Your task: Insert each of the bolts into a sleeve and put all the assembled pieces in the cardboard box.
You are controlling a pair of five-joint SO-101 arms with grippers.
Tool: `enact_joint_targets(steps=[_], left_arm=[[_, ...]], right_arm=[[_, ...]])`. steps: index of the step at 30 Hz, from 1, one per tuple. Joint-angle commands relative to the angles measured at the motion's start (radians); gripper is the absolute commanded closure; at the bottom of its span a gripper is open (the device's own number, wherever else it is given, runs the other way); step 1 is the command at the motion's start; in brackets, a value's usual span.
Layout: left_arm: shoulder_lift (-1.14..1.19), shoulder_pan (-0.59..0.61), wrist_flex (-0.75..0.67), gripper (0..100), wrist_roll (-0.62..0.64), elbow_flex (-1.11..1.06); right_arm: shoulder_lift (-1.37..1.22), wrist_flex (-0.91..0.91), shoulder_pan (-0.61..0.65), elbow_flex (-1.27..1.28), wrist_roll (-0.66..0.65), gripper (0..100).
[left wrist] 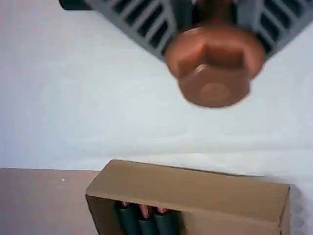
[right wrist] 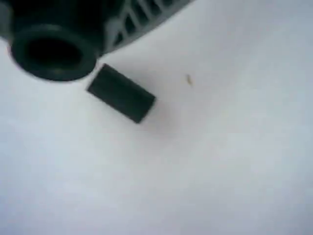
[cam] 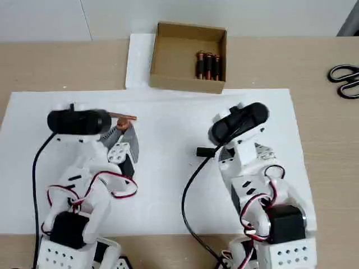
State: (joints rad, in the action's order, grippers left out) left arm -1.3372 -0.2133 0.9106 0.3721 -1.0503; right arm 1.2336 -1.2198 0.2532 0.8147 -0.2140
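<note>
Three assembled pieces lay in the box. The left pincer gripped a bolt above the sheet. The right pincer held a sleeve, with a spare sleeve lying just beside it. By my judgement, joining and boxing remained.

The left arm and right arm are white, with black motors, red-white wires, black cables and grey ribbed grippers.
</note>
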Motion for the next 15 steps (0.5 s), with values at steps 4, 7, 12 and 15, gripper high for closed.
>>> enact_joint_targets(steps=[4, 7, 12, 15], left_arm=[[-0.086, -0.006, -0.037, 99, 0.046, -0.039], [-0.104, -0.008, -0.037, 99, 0.08, -0.054], [-0.123, -0.012, -0.037, 99, 0.101, -0.054], [-0.143, -0.063, -0.037, 99, 0.101, -0.054]], right_arm=[[0.214, 0.025, 0.182, 0.057, 0.16, 99.5], [0.354, 0.025, 0.283, 0.137, 0.224, 99.5], [0.588, 0.027, 0.366, 0.295, 0.242, 99.5], [0.572, 0.036, 0.364, 0.307, 0.245, 99.5]])
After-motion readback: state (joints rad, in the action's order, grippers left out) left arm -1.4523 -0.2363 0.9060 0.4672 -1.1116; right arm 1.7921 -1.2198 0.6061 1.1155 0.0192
